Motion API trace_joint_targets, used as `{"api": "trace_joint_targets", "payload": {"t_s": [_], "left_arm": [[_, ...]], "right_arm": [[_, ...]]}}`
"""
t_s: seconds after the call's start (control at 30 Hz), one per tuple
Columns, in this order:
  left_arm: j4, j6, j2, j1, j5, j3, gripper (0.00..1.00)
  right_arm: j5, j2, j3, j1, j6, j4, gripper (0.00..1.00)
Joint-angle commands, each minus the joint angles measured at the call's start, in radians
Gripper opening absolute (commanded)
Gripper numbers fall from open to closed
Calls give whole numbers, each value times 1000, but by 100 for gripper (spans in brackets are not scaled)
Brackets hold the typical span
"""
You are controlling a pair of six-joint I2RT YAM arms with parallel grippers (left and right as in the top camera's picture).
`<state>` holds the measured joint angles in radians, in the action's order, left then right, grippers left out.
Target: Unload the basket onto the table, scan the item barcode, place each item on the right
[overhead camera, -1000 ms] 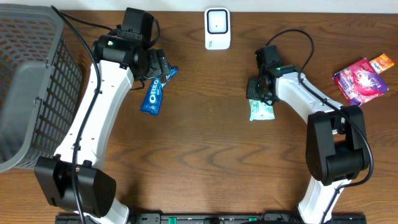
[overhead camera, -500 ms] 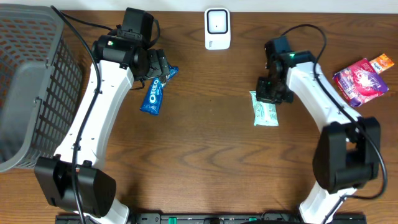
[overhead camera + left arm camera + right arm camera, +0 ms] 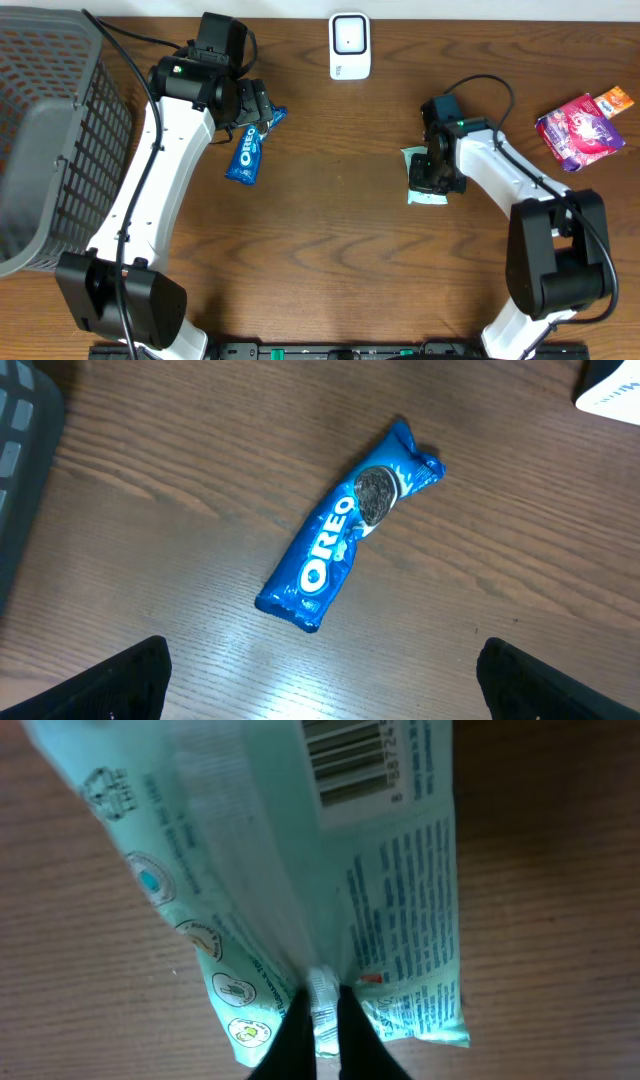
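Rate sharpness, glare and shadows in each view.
Overhead: evenly lit and sharp, soft shadows only. Left wrist: Oreo pack crisp, a pale sheen on the table below it. Right wrist: mint-green packet fills the frame, its upper left smeared soft, barcode fairly legible.

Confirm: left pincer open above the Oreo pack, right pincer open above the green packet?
No. The right pincer is shut, pinching the green packet by its seam, as the right wrist view shows. The left pincer does hang open above the Oreo pack.
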<state>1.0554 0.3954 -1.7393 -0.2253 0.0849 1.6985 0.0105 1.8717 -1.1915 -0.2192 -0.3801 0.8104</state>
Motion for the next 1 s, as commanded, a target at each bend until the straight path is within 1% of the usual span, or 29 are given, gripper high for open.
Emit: {"api": "trace_joint_targets", "payload": {"t_s": [0.0,0.13,0.27,0.3,0.4,0.43,0.47,0.5,0.57,0.7,0.8,0.87,0.97], "left_arm": [[6,-2,-5,1,9,5,98],[6,-2,-5,1,9,5,98],[6,-2,-5,1,9,5,98],[6,-2,-5,1,9,5,98],[6,-2,-5,1,9,5,98],[6,-2,-5,1,9,5,98],[6,-2,-5,2,9,5,98],[6,-2,-5,2,9,5,98],[6,-2,-5,1,9,5,98],[6,-2,-5,1,9,5,98],[6,-2,-5,1,9,5,98],[6,-2,-5,2,9,5,98],[6,-2,-5,1,9,5,98]], "right_arm": [[4,19,39,-4,-8,-21,1],[-1,6,-42,-3,-3,60,2],[-1,-11,-180,-4,1,167,7],[3,-14,-216,-6,10,187,10],[3,-15,-296,-22,31,222,23],[-5,-15,-303,-29,30,220,31],[-13,-15,-304,-37,30,215,37],[-29,-14,-302,-45,29,213,40],[-71,-11,-288,-62,29,211,44],[-232,-3,-238,-108,-2,200,50],[-339,-2,-172,-151,-38,158,54],[-378,-2,-129,-171,-54,113,56],[-403,-2,-65,-189,-53,16,57]]}}
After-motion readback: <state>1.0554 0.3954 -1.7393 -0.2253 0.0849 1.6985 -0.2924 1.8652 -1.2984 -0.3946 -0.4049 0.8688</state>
